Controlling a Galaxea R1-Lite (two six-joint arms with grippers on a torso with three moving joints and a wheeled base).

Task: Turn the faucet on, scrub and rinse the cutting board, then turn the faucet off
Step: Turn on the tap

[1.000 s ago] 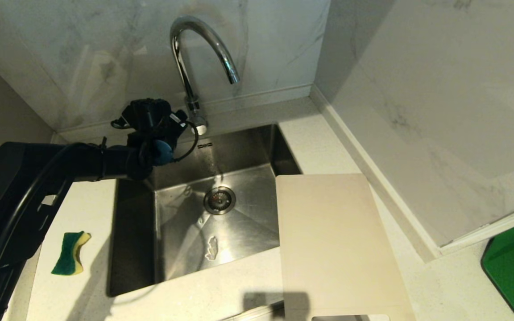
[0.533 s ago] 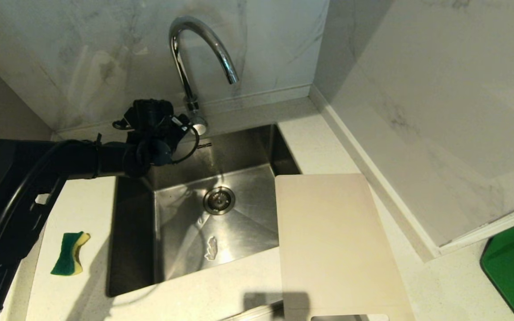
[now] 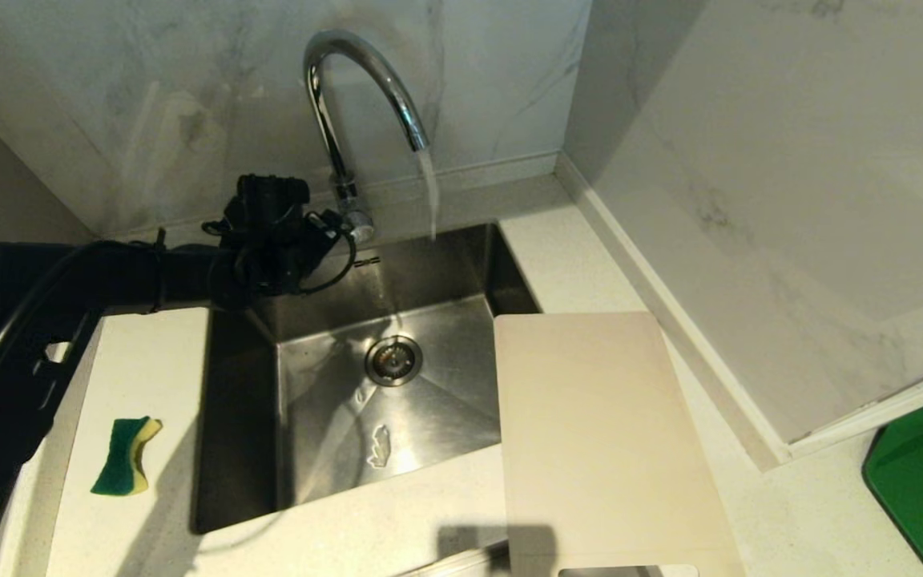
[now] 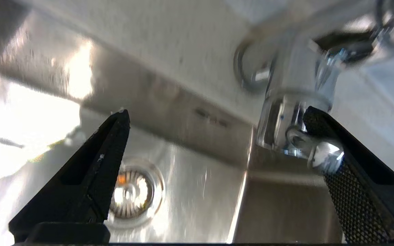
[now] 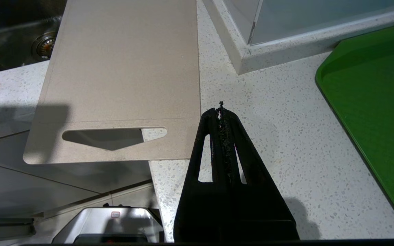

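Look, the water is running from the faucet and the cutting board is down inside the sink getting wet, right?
Not quite. Water is running from the faucet, but the cutting board isn't inside the sink. The head view shows it lying on the counter beside the sink, one edge overhanging the basin, away from the stream.

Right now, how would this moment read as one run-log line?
faucet: running | left gripper: open at faucet lever | right gripper: shut, idle beside cutting board | sponge: untouched

Readable text: none | small dark marking on rear wall of stainless steel sink [image 3: 429, 264], just beside chrome gooseneck faucet [image 3: 333, 120] base: too small to read
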